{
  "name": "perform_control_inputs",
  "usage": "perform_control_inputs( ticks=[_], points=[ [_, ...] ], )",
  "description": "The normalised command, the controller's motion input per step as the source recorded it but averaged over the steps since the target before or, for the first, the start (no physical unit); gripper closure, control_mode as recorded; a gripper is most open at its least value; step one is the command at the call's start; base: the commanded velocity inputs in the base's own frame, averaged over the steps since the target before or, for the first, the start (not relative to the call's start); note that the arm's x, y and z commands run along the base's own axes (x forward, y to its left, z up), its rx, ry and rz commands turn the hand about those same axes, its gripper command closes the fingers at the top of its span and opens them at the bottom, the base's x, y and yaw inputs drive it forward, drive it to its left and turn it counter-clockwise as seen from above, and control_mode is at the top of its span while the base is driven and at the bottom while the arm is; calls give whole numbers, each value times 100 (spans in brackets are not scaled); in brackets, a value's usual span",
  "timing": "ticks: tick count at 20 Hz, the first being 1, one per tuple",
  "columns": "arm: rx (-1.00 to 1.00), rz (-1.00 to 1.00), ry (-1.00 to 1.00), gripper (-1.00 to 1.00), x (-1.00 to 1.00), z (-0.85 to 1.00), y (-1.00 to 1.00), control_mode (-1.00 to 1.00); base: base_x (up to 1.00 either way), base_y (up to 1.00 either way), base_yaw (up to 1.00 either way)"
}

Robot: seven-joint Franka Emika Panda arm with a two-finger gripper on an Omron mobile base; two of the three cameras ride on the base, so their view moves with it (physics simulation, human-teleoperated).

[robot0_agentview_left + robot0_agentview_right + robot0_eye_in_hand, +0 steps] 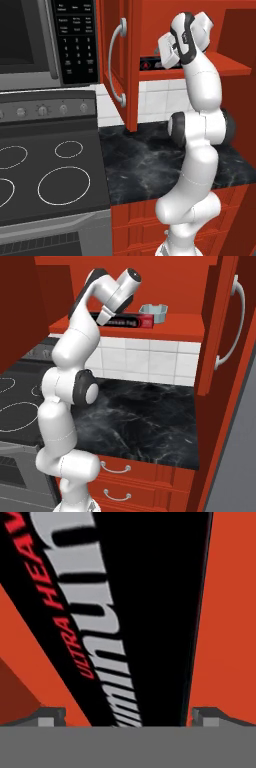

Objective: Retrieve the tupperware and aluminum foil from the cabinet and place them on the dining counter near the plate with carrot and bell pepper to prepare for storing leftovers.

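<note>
The red cabinet (118, 30) stands open, its door swung out to the left. On its shelf (180, 326) lies the aluminum foil (131, 321), a long black box with a red triangle logo (148, 64). Just behind the box's right end sits the pale blue-grey tupperware (153, 311). My gripper (103, 318) reaches into the cabinet over the box's left part. In the hand view the aluminum foil (135, 612) runs lengthwise between my fingertips (50, 716). My gripper (129, 716) is open, its fingers standing on either side of the box with gaps.
Below the cabinet a black marble worktop (150, 160) runs over red drawers (125, 476), backed by white tiles (145, 361). A stove (50, 170) and a microwave (30, 40) stand to the left. Another open red door (220, 326) with a silver handle hangs at the right.
</note>
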Motion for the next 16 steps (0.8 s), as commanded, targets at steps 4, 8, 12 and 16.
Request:
perform_control_inputs(
  ticks=[4, 8, 12, 16],
  points=[
    [-4, 6, 0, -100, 4, -44, -1, -100, 0, 0, 0],
    [-7, 7, 3, -100, 1, -46, 0, -100, 0, 0, 0],
    [-9, 6, 4, -100, 0, -46, 0, -100, 0, 0, 0],
    [-10, 4, 2, 100, 0, -40, 0, -100, 0, 0, 0]
  ],
)
